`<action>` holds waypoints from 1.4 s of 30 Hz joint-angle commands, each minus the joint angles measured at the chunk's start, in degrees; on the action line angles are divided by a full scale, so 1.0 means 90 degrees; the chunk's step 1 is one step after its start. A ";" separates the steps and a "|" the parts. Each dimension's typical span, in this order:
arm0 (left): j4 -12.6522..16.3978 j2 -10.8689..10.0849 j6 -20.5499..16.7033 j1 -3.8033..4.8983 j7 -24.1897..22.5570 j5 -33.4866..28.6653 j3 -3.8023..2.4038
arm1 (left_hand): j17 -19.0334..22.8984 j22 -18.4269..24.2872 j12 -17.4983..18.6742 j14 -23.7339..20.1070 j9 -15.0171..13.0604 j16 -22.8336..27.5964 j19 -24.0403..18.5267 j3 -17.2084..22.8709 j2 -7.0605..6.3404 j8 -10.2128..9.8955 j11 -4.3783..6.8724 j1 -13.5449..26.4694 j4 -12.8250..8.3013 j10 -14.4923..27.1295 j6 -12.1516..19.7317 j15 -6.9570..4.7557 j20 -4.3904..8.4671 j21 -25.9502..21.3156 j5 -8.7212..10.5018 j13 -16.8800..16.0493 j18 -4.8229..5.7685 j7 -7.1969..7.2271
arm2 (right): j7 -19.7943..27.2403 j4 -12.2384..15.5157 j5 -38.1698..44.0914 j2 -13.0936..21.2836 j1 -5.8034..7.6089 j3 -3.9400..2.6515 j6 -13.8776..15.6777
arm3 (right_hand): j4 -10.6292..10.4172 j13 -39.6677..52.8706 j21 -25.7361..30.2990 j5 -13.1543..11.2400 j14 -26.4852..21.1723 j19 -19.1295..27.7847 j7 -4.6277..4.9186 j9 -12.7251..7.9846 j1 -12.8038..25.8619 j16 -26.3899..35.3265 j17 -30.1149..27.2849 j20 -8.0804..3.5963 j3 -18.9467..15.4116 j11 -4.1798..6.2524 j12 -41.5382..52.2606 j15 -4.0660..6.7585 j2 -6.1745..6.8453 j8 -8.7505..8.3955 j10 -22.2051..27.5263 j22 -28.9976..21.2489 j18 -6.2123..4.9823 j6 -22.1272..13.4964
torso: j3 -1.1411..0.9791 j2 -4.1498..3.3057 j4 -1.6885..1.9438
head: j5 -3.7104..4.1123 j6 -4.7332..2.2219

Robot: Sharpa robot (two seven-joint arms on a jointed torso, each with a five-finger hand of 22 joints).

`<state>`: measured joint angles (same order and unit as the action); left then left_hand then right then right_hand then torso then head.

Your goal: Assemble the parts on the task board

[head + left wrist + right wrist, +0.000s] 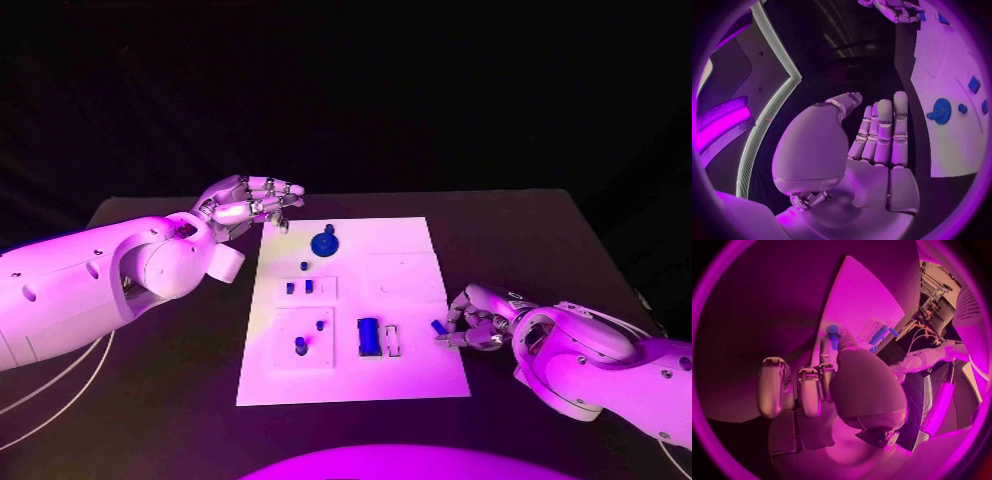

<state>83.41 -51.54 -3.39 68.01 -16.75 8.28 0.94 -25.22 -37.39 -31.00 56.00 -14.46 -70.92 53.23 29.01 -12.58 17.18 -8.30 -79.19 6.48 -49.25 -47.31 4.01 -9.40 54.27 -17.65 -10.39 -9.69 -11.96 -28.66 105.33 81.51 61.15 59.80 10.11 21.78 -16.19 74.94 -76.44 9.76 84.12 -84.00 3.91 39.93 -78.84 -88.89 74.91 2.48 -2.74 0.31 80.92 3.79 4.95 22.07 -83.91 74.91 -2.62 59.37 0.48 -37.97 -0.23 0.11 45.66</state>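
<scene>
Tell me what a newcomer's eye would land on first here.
First the white task board in the middle of the black table, dotted with small blue parts, the blue gear near its far end standing out. Then the right hand at the board's right edge, pinching a small blue part, while the left hand hovers above the far left corner.
</scene>
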 commanded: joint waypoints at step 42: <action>0.0042 0.0005 0.0141 0.0003 -0.0010 -0.0040 -0.0003 | 0.0010 0.0015 -0.0044 -0.0049 -0.0007 -0.0010 -0.0041 0.0024 0.0060 0.0017 0.0009 -0.0011 0.0013 0.0047 0.0053 0.0004 -0.0009 -0.0034 -0.0028 0.0012 -0.0101 0.0003 | -0.0294 0.0338 -0.1999 -0.0724 0.0149 0.0051 0.0216 | 0.0272 0.1114 0.0054 -0.0021 0.0591 -0.0274 -0.0079 -0.0599 0.0875 -0.0007 0.1360 -0.0089 0.3464 0.0082 0.0001 0.0084 0.0558 0.0006 -0.0283 0.1308 0.0016 0.0005 | -0.0009 0.0000 -0.0015 | -0.0017 -0.0005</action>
<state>83.66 -51.63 -2.99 68.00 -16.55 8.28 0.95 -25.17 -37.35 -31.00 56.00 -14.46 -70.92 53.23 29.02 -12.58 17.18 -8.30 -79.20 6.48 -49.25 -47.31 4.00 -9.40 54.29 -17.65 -10.36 -9.70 -11.96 -30.60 108.44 65.72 54.85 61.22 10.57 23.59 -13.68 74.93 -76.20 9.94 83.92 -84.01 3.11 34.20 -71.31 -88.89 74.94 2.05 28.18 1.03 80.92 4.42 9.96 21.97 -84.04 74.93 -2.62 59.72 0.40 -37.95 -0.32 -0.02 45.57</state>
